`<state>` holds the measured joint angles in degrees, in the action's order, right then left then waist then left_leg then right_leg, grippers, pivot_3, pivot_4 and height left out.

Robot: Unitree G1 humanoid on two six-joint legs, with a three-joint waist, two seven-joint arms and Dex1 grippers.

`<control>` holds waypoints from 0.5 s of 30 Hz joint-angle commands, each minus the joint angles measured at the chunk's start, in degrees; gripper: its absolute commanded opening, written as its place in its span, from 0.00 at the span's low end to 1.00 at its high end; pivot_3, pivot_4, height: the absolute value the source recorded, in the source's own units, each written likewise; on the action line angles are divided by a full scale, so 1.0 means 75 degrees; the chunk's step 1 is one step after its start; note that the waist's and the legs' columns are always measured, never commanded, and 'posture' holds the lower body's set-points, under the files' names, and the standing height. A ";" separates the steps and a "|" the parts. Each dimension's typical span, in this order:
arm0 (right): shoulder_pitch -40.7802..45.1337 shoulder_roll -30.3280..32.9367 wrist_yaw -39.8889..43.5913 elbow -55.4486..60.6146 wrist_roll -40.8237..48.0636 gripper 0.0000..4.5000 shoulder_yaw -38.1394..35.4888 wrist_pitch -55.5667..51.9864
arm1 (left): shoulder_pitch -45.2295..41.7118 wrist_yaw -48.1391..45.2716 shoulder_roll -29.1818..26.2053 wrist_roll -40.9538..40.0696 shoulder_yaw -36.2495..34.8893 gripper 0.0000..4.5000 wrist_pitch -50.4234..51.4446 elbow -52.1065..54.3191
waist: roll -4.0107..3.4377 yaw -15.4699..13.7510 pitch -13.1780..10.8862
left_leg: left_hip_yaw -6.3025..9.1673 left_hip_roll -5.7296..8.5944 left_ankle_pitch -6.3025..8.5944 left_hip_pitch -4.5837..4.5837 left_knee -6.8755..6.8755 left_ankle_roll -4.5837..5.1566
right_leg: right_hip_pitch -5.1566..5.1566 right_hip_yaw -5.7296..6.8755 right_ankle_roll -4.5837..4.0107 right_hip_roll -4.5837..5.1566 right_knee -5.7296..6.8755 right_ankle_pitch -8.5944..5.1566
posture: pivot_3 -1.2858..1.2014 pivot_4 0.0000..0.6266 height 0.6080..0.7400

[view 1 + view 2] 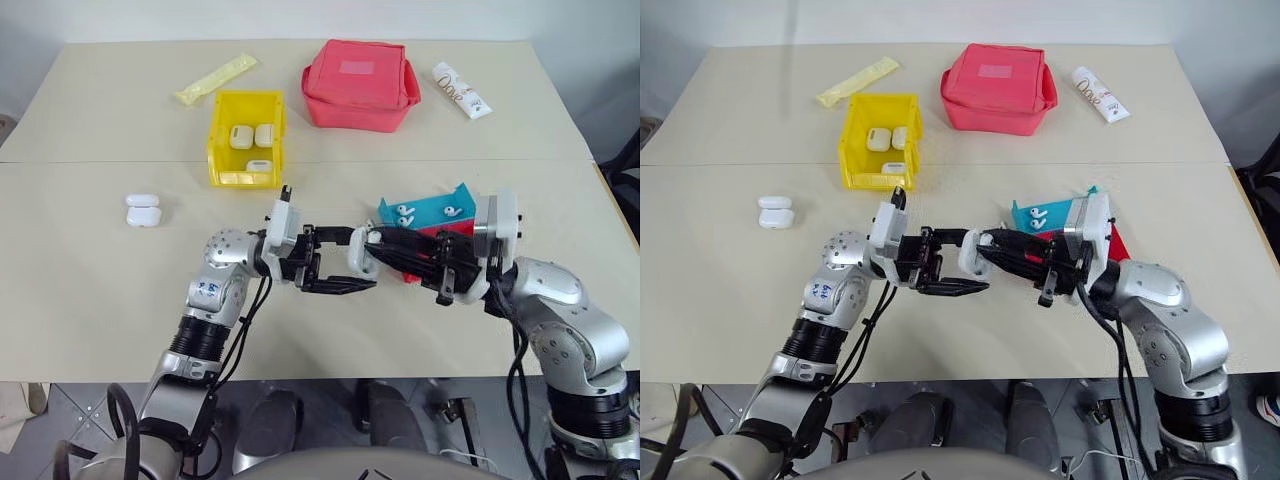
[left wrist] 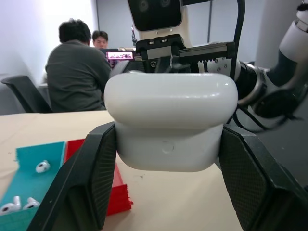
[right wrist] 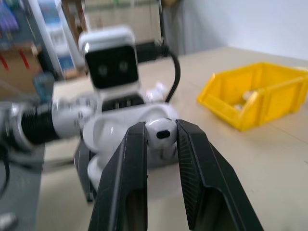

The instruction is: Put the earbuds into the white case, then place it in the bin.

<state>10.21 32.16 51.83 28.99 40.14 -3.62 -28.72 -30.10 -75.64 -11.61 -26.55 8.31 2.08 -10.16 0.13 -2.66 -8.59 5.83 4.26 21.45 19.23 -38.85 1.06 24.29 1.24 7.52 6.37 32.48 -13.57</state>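
The tabletop is pale beige, and its near edge is cut off by the robot's arms. At the back stands a red fabric pouch, zipped, its far side out of sight. To its left the bin, bright yellow, holds three white cases like the one in hand; the bin's walls hide their lower parts. A blue tray and a red tray lie by the right arm, which covers most of the red one. A yellow sachet and a white tube lie at the back, the tube's print too small to read.

Above the middle of the tabletop the left hand is pinching the white case by its two sides. The left wrist view shows the case's rounded body, with its far side hidden. The right hand meets it from the other side, its two fingers pressed on one of the earbuds at the case; only the bud's rounded head shows, the stem is hidden between the fingers. The right wrist view is blurred, so I cannot tell how far the bud sits in the case.

A spare white case lies alone on the left of the tabletop. More loose earbuds lie in the blue tray, too small to count surely.
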 commanded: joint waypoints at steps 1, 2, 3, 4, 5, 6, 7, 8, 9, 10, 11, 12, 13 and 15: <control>-0.0263 0.0304 0.0123 -0.0017 -0.0127 0.11 0.0220 -0.0184 | -0.0388 0.0101 0.0117 -0.0279 -0.0367 0.62 -0.0367 0.0158 | 0.0000 0.0000 0.0000 | 0.0000 -0.0001 0.0000 -0.0001 0.0000 0.0000 | 0.0000 0.0000 0.0000 0.0000 0.0000 0.0000 | 0.52 0.24 1.00; -0.0251 0.0351 0.0119 -0.0009 -0.0097 0.11 0.0212 -0.0197 | -0.0406 0.0096 0.0115 -0.0261 -0.0388 0.62 -0.0407 0.0102 | 0.0000 0.0000 0.0000 | 0.0000 -0.0002 0.0000 -0.0001 0.0001 0.0000 | 0.0000 0.0000 0.0000 0.0000 -0.0001 0.0000 | 0.52 0.24 1.00; -0.0230 0.0390 0.0110 -0.0005 -0.0074 0.11 0.0210 -0.0210 | -0.0421 0.0082 0.0114 -0.0244 -0.0403 0.62 -0.0450 0.0045 | 0.0000 -0.0001 0.0000 | 0.0000 -0.0001 0.0000 -0.0001 0.0000 0.0000 | 0.0000 -0.0001 -0.0001 0.0000 -0.0001 0.0000 | 0.52 0.24 1.00; -0.0204 0.0424 0.0111 -0.0010 -0.0067 0.11 0.0213 -0.0213 | -0.0434 0.0067 0.0115 -0.0227 -0.0410 0.62 -0.0495 -0.0009 | 0.0000 -0.0003 0.0000 | 0.0000 0.0000 0.0000 0.0000 0.0000 0.0000 | 0.0000 -0.0001 -0.0001 0.0001 -0.0002 0.0000 | 0.52 0.24 1.00; -0.0168 0.0450 0.0108 -0.0020 -0.0062 0.11 0.0216 -0.0217 | -0.0446 0.0057 0.0121 -0.0214 -0.0410 0.62 -0.0531 -0.0051 | 0.0000 -0.0006 0.0000 | 0.0000 0.0000 0.0000 0.0000 0.0000 0.0000 | 0.0000 -0.0001 -0.0001 0.0002 -0.0004 0.0000 | 0.52 0.24 1.00; -0.0125 0.0471 0.0101 -0.0030 -0.0052 0.11 0.0219 -0.0230 | -0.0457 0.0056 0.0127 -0.0205 -0.0408 0.62 -0.0557 -0.0081 | 0.0001 -0.0011 0.0000 | 0.0000 0.0001 0.0000 0.0000 0.0000 0.0000 | 0.0000 -0.0001 -0.0001 0.0003 -0.0005 0.0000 | 0.52 0.24 1.00; -0.0068 0.0506 0.0101 -0.0027 -0.0044 0.11 0.0234 -0.0260 | -0.0465 0.0054 0.0130 -0.0192 -0.0402 0.62 -0.0584 -0.0104 | 0.0001 -0.0015 0.0000 | 0.0000 0.0001 0.0000 0.0000 -0.0001 0.0000 | 0.0000 0.0000 -0.0001 0.0004 -0.0006 0.0000 | 0.52 0.24 1.00; -0.0011 0.0534 0.0091 -0.0025 -0.0037 0.11 0.0247 -0.0288 | -0.0472 0.0052 0.0130 -0.0183 -0.0398 0.62 -0.0603 -0.0124 | 0.0001 -0.0016 0.0000 | 0.0000 0.0001 0.0000 0.0000 -0.0001 0.0000 | 0.0000 -0.0001 -0.0001 0.0004 -0.0007 0.0000 | 0.52 0.24 1.00; 0.0026 0.0557 0.0083 -0.0028 -0.0029 0.11 0.0257 -0.0303 | -0.0479 0.0051 0.0132 -0.0176 -0.0394 0.62 -0.0618 -0.0141 | 0.0001 -0.0016 0.0000 | 0.0000 0.0001 0.0000 0.0000 -0.0001 0.0000 | 0.0000 -0.0001 -0.0001 0.0004 -0.0007 0.0000 | 0.52 0.24 1.00; 0.0066 0.0591 0.0073 -0.0021 -0.0020 0.11 0.0272 -0.0328 | -0.0481 0.0051 0.0131 -0.0161 -0.0390 0.62 -0.0635 -0.0162 | 0.0001 -0.0015 -0.0001 | 0.0000 0.0001 0.0000 0.0000 -0.0001 0.0000 | 0.0000 -0.0001 -0.0001 0.0004 -0.0007 0.0000 | 0.52 0.24 1.00; 0.0093 0.0615 0.0071 -0.0030 -0.0013 0.11 0.0280 -0.0338 | -0.0491 0.0053 0.0135 -0.0148 -0.0385 0.62 -0.0651 -0.0190 | 0.0001 -0.0015 0.0000 | 0.0001 0.0001 0.0000 0.0000 -0.0001 0.0000 | 0.0000 -0.0001 -0.0001 0.0004 -0.0007 0.0000 | 0.52 0.24 1.00; 0.0142 0.0642 0.0055 -0.0018 -0.0015 0.19 0.0292 -0.0351 | -0.0488 0.0036 0.0119 -0.0121 -0.0369 0.62 -0.0674 -0.0219 | 0.0001 -0.0017 -0.0001 | 0.0000 0.0001 0.0000 0.0000 -0.0001 0.0000 | 0.0000 0.0000 -0.0001 0.0005 -0.0007 0.0000 | 0.52 0.24 1.00; 0.0178 0.0662 0.0047 -0.0017 -0.0016 0.27 0.0299 -0.0356 | -0.0491 0.0024 0.0110 -0.0100 -0.0355 0.62 -0.0695 -0.0250 | 0.0001 -0.0018 -0.0001 | 0.0000 0.0001 0.0000 0.0000 -0.0001 0.0000 | 0.0000 0.0000 -0.0001 0.0004 -0.0007 0.0000 | 0.52 0.24 1.00; 0.0329 0.0686 -0.0012 0.0011 0.0028 0.41 0.0260 -0.0393 | -0.0511 0.0009 0.0094 -0.0044 -0.0333 0.62 -0.0749 -0.0347 | 0.0001 -0.0012 -0.0001 | 0.0001 -0.0001 0.0000 0.0000 -0.0001 0.0000 | 0.0000 0.0000 -0.0001 0.0003 -0.0007 0.0000 | 0.52 0.24 1.00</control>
<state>12.33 36.38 51.56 28.87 40.28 -2.64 -30.42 -31.33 -76.24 -11.71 -25.48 7.47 -1.70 -14.37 0.14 -2.75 -8.59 5.84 4.25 21.45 19.23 -38.86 1.06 24.29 1.23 7.52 6.40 32.43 -13.57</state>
